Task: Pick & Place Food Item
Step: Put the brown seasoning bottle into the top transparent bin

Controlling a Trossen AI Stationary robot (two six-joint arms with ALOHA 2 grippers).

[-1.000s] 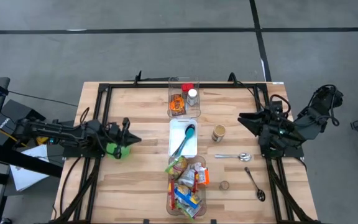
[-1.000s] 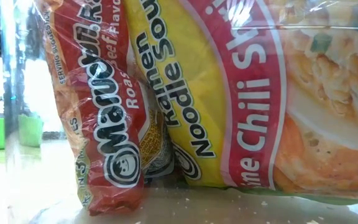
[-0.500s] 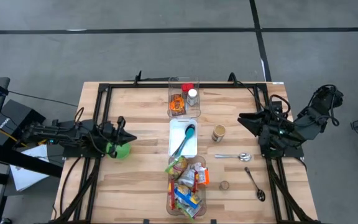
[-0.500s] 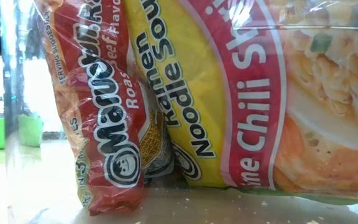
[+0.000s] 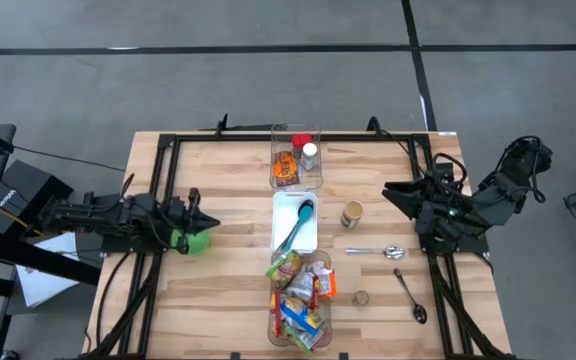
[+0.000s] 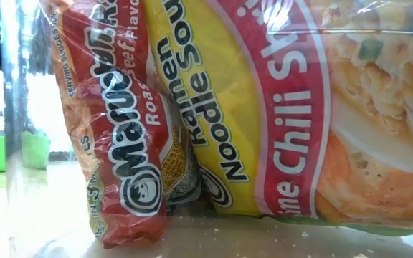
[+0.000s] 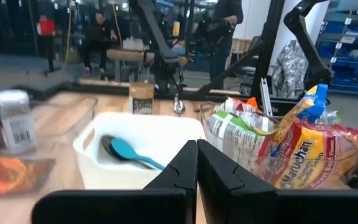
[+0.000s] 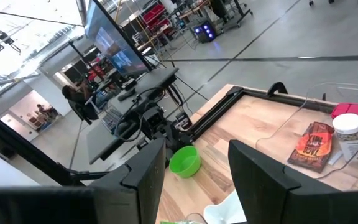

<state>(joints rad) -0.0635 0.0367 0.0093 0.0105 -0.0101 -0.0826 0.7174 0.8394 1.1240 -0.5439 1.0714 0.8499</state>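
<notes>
- The worktop point(image 5: 218, 300) is pale wood planks with a black metal frame running along the far edge and down both sides, sitting on a grey concrete floor point(image 5: 218, 80) with dark lines across it.
- Down the middle there's a row of three containers: a clear bin point(image 5: 279, 134) at the far end with a white-capped jar point(image 5: 310, 155) and an orange packet point(image 5: 285, 167) in it, then a white tray point(image 5: 281, 205) holding a blue spoon point(image 5: 299, 222), then a clear tub point(image 5: 330, 300) at the near end stuffed with food packets point(image 5: 298, 295).
- From table height you pretty much only see those ramen noodle packs point(image 6: 264, 107) pressed against the tub wall.
- Right of the tray stands a small jar point(image 5: 352, 214); nearer than that lie a metal spoon point(image 5: 373, 252), a dark spoon point(image 5: 410, 298) and a little round lid point(image 5: 361, 298).
- A green bowl point(image 5: 196, 240) sits on the left side of the worktop.
- The left gripper point(image 5: 206, 224) hovers right by that bowl, fingers point(image 7: 185, 168) pressed together, holding nothing.
- The right gripper point(image 5: 390, 188) hangs over the right side near the small jar, fingers point(image 8: 145, 171) apart with nothing between them.
- Room beyond looks like a big workshop: other dark arm rigs, monitors on a desk point(image 8: 114, 50), blue shelving point(image 7: 347, 37), and a few people point(image 7: 219, 25) far off, most of them seated.
</notes>
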